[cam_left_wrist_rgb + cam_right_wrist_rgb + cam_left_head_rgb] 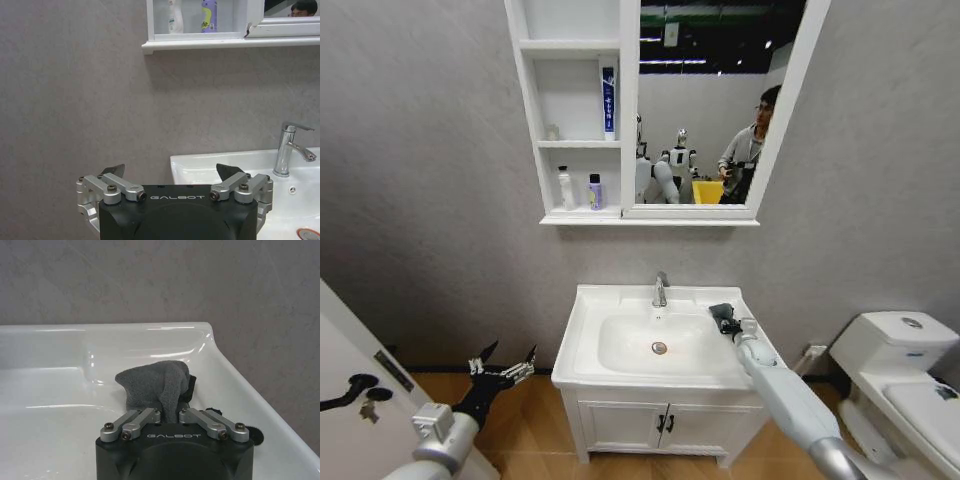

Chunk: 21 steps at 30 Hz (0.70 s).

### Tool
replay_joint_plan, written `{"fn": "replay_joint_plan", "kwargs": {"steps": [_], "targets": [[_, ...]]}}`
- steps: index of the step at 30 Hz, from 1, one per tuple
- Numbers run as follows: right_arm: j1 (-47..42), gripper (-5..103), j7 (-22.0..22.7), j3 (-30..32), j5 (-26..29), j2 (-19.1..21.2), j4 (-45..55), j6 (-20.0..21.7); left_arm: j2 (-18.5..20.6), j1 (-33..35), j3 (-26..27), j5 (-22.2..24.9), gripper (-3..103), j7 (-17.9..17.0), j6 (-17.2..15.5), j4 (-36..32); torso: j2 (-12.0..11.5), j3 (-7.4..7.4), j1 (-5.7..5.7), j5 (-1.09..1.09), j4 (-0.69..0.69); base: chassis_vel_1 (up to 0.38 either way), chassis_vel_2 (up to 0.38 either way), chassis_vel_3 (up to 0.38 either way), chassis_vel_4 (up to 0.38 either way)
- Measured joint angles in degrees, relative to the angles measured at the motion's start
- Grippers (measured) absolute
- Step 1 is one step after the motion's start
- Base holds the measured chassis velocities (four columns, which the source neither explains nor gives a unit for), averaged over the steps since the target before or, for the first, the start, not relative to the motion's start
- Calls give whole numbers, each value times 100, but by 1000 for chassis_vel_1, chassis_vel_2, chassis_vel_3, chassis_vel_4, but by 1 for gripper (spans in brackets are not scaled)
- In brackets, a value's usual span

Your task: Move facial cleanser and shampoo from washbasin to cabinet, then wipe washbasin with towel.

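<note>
The right gripper (170, 412) pinches the dark grey folded towel (152, 385) on the right rim of the white ceramic washbasin (620, 300); the right wrist view shows this grip closely. The left gripper (503, 367) hangs spread beside the basin. Two bottles (580, 190) stand on the white wall cabinet (580, 145) shelf.

Washbasin (582, 340) sits on a white two-door vanity (660, 425), chrome tap (660, 290) at the back rim. Dark grey towel (152, 385) lies bunched on the basin's right rim. Cabinet (542, 150) bottom shelf holds a white bottle (565, 188) and a purple bottle (594, 191), side by side; blue-and-white tube (608, 100) upright one shelf up.
</note>
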<state>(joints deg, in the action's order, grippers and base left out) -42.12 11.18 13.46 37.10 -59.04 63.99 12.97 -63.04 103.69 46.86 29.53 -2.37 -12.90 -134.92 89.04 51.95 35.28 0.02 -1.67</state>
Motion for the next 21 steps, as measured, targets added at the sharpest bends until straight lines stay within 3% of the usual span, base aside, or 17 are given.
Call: {"fn": "replay_joint_plan", "kwargs": {"steps": [1, 12, 16, 21], "targets": [[-148, 5, 88, 40, 114, 74, 344, 53, 0, 0, 0, 0, 100, 0, 0, 0, 0, 0, 0, 0, 0, 0, 0, 0, 0], [-1175, 3, 881, 4, 872, 291, 2756, 500, 0, -1, 0, 0, 100, -1, 1, 0, 1, -1, -1, -4, 0, 0, 0, 0, 0], [-1113, 3, 1117, -329, 1012, 176, 2697, 608, 0, 0, 0, 0, 100, 0, 1, 0, 0, -1, -1, -2, 2, 0, 0, 0, 0], [-612, 3, 1338, -934, 1293, -166, 1883, 791, 0, 0, 0, 0, 100, 0, 1, 0, 0, 0, 0, -1, 0, 0, 0, 0, 0]]}}
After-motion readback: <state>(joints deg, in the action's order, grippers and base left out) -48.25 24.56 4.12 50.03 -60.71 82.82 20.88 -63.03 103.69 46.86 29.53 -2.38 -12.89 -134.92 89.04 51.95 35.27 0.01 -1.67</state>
